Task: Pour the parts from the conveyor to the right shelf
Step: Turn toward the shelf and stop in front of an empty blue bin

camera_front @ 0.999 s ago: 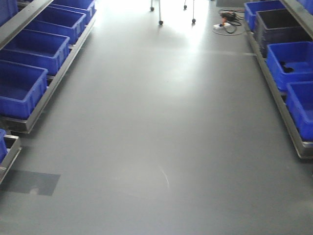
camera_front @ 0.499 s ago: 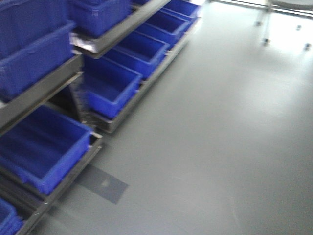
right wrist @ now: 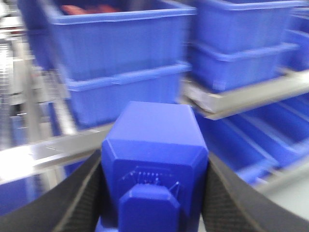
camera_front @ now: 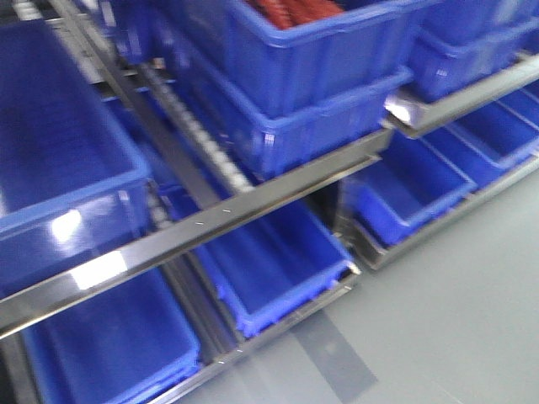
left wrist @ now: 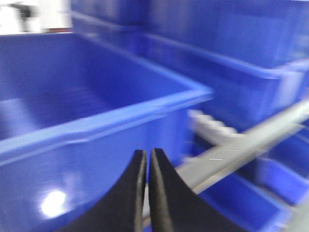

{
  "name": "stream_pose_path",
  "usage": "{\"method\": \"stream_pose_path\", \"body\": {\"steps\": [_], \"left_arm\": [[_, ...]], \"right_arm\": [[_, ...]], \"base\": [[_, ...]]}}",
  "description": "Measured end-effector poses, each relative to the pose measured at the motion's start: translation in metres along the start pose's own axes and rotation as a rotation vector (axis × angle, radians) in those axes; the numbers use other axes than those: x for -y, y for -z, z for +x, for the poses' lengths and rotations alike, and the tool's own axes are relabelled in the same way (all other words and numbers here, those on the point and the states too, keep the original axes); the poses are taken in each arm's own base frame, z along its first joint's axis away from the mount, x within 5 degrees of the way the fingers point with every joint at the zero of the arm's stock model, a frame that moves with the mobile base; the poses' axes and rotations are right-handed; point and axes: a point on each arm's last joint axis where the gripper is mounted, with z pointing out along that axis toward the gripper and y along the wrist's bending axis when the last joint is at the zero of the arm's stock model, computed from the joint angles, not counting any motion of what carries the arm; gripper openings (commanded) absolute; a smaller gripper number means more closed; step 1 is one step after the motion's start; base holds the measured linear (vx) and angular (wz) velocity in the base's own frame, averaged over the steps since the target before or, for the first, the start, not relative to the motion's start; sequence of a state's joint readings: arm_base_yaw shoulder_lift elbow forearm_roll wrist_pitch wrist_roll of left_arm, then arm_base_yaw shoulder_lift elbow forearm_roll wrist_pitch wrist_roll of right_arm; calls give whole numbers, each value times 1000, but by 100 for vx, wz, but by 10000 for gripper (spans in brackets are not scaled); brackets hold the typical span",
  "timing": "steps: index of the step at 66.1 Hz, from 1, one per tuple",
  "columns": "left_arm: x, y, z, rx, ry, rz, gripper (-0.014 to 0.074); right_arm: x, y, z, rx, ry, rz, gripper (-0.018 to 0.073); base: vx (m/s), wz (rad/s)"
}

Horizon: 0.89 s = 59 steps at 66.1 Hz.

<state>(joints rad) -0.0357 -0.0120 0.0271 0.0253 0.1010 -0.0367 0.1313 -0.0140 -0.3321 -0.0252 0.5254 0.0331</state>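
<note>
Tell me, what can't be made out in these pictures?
Red things in the top bin, front view: blurred and cut off by the top edge; no telling what they are.
Blue block, right wrist view: its bottom runs off the lower edge; the raised marks on it are too blurred to read.
Left gripper, left wrist view: only the fingertips show.
Conveyor: only parts of its roller tracks show, between the bins.

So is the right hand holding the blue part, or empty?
Holding. The blue part sits clamped in the right hand, black fingers against both sides.
</note>
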Motion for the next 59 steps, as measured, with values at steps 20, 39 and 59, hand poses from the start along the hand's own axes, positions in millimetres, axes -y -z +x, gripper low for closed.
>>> {"method": "stream_pose_path", "body": {"steps": [20,39,59], "left_arm": [[0,0,0,0,0,0,-6],[0,0,0,0,0,0,-6],[0,0,0,0,0,0,-6]], "right_arm": [[0,0,0,0,0,0,-5],[0,0,0,0,0,0,-5],[0,0,0,0,0,0,-5]], "base": [[20,79],[18,56],[22,16]]}}
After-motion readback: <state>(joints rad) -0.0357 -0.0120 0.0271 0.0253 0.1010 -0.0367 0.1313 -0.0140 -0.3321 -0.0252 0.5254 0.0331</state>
